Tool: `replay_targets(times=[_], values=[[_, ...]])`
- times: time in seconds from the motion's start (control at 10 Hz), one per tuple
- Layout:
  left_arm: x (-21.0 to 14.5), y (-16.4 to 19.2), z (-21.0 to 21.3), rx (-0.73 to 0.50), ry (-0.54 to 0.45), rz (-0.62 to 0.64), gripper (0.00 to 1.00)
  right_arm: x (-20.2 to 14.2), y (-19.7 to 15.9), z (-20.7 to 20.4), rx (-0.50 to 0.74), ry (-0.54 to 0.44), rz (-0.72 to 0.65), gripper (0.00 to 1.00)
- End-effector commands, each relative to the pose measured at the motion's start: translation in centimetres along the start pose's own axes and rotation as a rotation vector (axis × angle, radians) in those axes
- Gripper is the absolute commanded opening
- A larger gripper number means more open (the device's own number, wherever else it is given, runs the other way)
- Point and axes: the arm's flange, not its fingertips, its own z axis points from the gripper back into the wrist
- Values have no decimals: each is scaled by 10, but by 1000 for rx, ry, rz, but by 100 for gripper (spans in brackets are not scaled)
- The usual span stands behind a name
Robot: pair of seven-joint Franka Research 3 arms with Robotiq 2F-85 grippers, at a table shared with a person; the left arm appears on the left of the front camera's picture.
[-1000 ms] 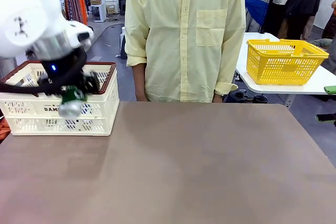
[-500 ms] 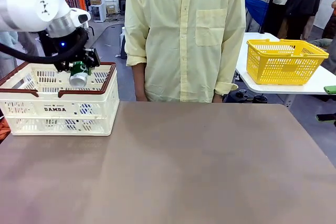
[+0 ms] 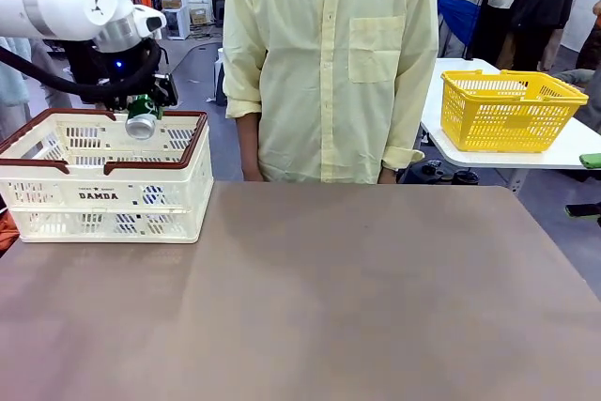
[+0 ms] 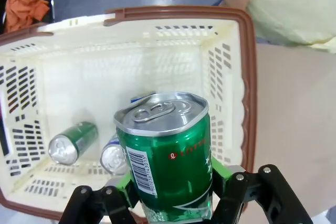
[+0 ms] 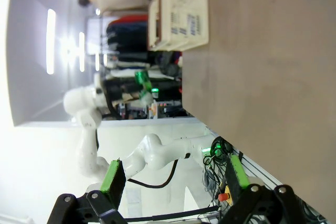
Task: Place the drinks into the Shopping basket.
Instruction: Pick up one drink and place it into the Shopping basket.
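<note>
A bare brown table [image 3: 376,298] fills the front view, and a person in a pale yellow shirt [image 3: 329,63] stands at its far edge with arms down. Behind, clothing racks hang at the left and a yellow mesh basket [image 3: 507,110] sits on a white side table [image 3: 563,152] at the right.

At the table's far left corner stands the Shopping basket [image 3: 103,196], cream-white and slotted, with a red-brown rim and "DAMDA" printed on its near side. Above its open top hangs the left gripper [image 3: 141,112], its green-padded fingers clamped on a green can [image 3: 142,117] held clear of the rim, silver end toward the camera. In the left wrist view that held green can [image 4: 167,150] stands between the pads with its pull-tab top showing, directly over the basket's inside. On the basket's floor lie two more drinks: another green can on its side [image 4: 73,142] toward the left, and just beside it a can seen end-on [image 4: 114,157], partly hidden behind the held one, with a sliver of blue visible above it.

The right gripper [image 5: 173,182] has its fingers spread wide with nothing between them, well apart from the basket.
</note>
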Motion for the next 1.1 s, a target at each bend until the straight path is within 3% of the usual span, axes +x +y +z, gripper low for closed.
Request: replay_targets(times=[0.0, 0.6, 0.7, 1.0], values=[[4, 5, -6, 57, 4, 13, 0, 0, 5, 0, -3, -1, -19, 100], [-28, -1, -76, 95, 48, -39, 0, 0, 5, 0, -3, -1, -19, 100], [-28, -4, -78, 78, 97, 7, 0, 0, 5, 0, -3, -1, -19, 100], [-27, -3, -77, 75, 78, -40, 0, 0, 5, 0, -3, -1, -19, 100]])
